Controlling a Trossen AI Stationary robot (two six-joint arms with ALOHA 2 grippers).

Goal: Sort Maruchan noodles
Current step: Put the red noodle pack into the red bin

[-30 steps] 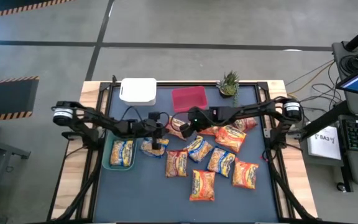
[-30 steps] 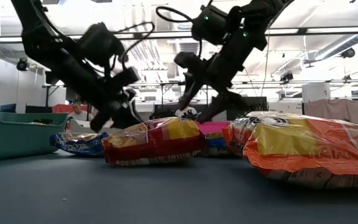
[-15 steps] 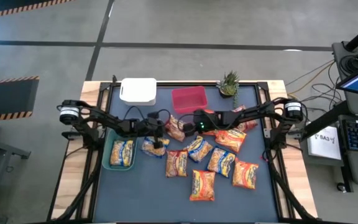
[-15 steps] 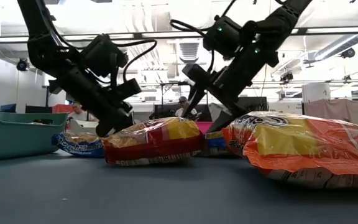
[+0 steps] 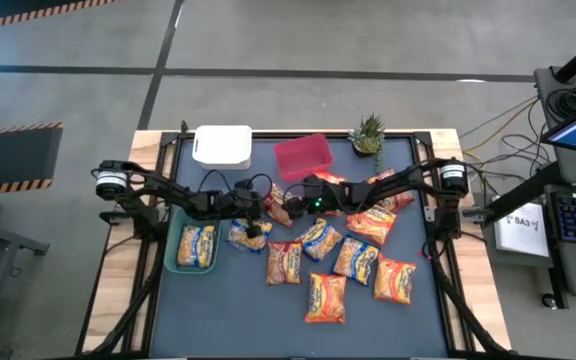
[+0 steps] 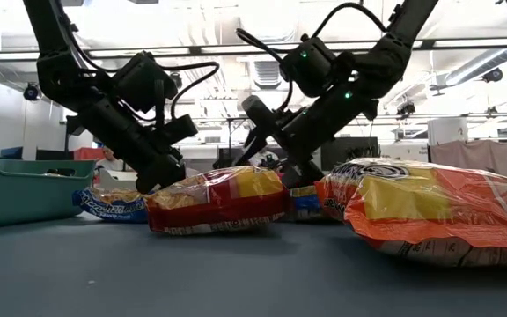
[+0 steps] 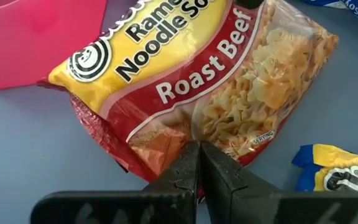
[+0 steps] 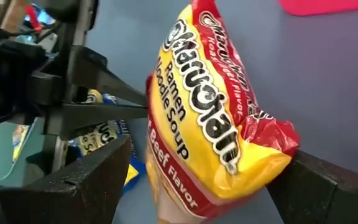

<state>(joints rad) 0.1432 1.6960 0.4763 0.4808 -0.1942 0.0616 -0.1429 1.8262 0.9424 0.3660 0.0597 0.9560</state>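
High view: packets of Maruchan noodles (image 5: 340, 262) lie scattered mid-surface; one yellow-blue packet sits in the green bin (image 5: 180, 262). The red bin (image 5: 303, 158) stands just behind the grippers. Left gripper (image 5: 256, 213) and right gripper (image 5: 290, 203) meet over the roast beef packet (image 5: 280, 205), in front of the red bin.

Low view: both arms slope down to that red-and-yellow packet (image 6: 218, 198) from either side.

Left wrist view: left gripper (image 7: 199, 163) clenched, fingertips together at the packet's edge (image 7: 197, 74); whether film is pinched, cannot tell.

Right wrist view: right gripper (image 8: 207, 171) spread wide, its fingers either side of the packet (image 8: 210, 124), the long axis running between them. Right arm looks better placed to grasp it.
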